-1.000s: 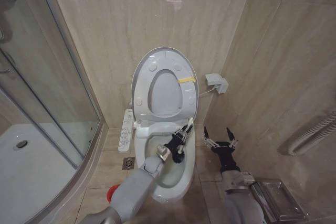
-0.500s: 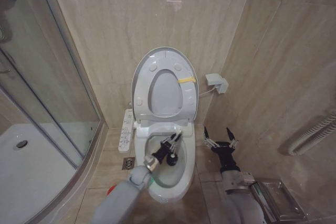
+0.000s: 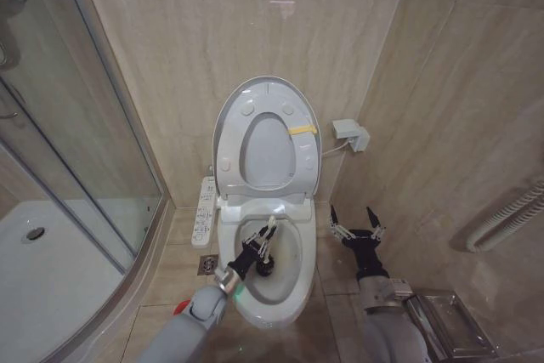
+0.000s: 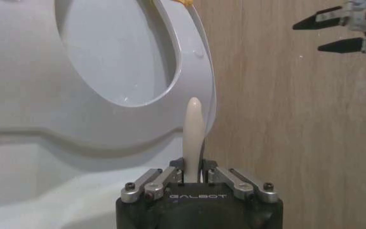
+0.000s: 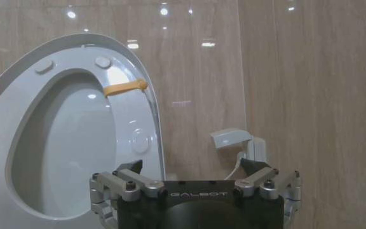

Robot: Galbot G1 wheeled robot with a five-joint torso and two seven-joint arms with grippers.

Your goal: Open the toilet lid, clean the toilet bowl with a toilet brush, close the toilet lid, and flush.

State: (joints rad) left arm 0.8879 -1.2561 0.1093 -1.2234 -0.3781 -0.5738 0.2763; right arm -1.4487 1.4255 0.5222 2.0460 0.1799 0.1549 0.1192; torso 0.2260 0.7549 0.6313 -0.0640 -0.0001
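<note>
The toilet lid [image 3: 268, 155] stands upright against the wall, with the white seat ring [image 3: 304, 159] and its yellow tag raised in front of it. Below it the toilet bowl [image 3: 293, 274] lies uncovered. My left gripper [image 3: 255, 251] hangs over the left part of the bowl, shut on the toilet brush [image 3: 269, 229]. Its white handle [image 4: 192, 129] sticks up between the fingers, and its dark head points down into the bowl. The red holder [image 3: 181, 307] peeks out behind my left arm. My right gripper [image 3: 354, 222] hovers open to the right of the bowl, holding nothing.
A white control panel [image 3: 205, 210] hangs at the bowl's left side, with a floor drain [image 3: 207, 265] below it. The glass shower enclosure [image 3: 76, 150] fills the left. A small white wall box [image 3: 348, 132] sits right of the lid. A metal rack [image 3: 450, 325] stands at lower right.
My left gripper has carried the brush from the right rim of the bowl leftward and toward me, into the bowl's left half. The right arm has not moved.
</note>
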